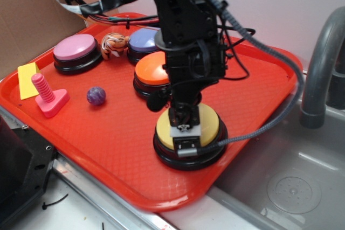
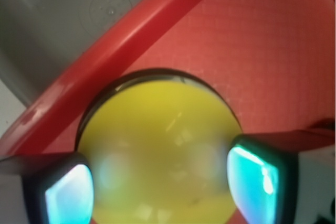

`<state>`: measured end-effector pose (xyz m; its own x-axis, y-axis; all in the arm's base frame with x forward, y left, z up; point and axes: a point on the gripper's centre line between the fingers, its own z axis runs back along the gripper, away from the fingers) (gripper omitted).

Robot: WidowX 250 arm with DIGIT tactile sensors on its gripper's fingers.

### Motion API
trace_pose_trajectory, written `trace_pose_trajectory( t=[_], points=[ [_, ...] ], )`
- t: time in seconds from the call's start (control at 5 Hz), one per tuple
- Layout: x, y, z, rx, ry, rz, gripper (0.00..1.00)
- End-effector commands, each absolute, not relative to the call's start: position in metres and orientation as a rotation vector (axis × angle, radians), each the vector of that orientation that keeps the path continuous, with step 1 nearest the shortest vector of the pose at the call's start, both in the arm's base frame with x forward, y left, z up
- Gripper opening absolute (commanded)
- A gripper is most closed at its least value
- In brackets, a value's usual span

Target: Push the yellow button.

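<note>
Pincer (image 1: pixel 185 133) directly over yellow button (image 1: pixel 207 122), touching its dome. Fingers (image 2: pixel 71 195) apart, straddling the dome on red tray (image 1: pixel 108 149).

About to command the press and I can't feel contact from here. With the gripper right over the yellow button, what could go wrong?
1. The gripper sits roughly over the centre of the yellow button, but an off-centre push might slide off the dome rather than depress it.
2. The button stands close to the red tray's rim, beside the sink; a skewed push could shove it toward that edge.
3. The orange button lies just behind the arm and could be brushed.
</note>
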<state>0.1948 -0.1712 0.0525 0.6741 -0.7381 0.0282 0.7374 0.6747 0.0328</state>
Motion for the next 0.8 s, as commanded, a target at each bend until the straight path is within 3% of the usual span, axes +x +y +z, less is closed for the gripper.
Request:
trace_pose_trajectory(
  t=[0.0,0.4,0.6],
  points=[
    [0.184,-0.161,0.073,0.021,0.031,-0.756,1.0],
    [0.186,-0.153,0.105,0.044,0.015,-0.773,1.0],
    [0.183,-0.152,0.112,0.003,-0.013,-0.78,1.0]
  ],
)
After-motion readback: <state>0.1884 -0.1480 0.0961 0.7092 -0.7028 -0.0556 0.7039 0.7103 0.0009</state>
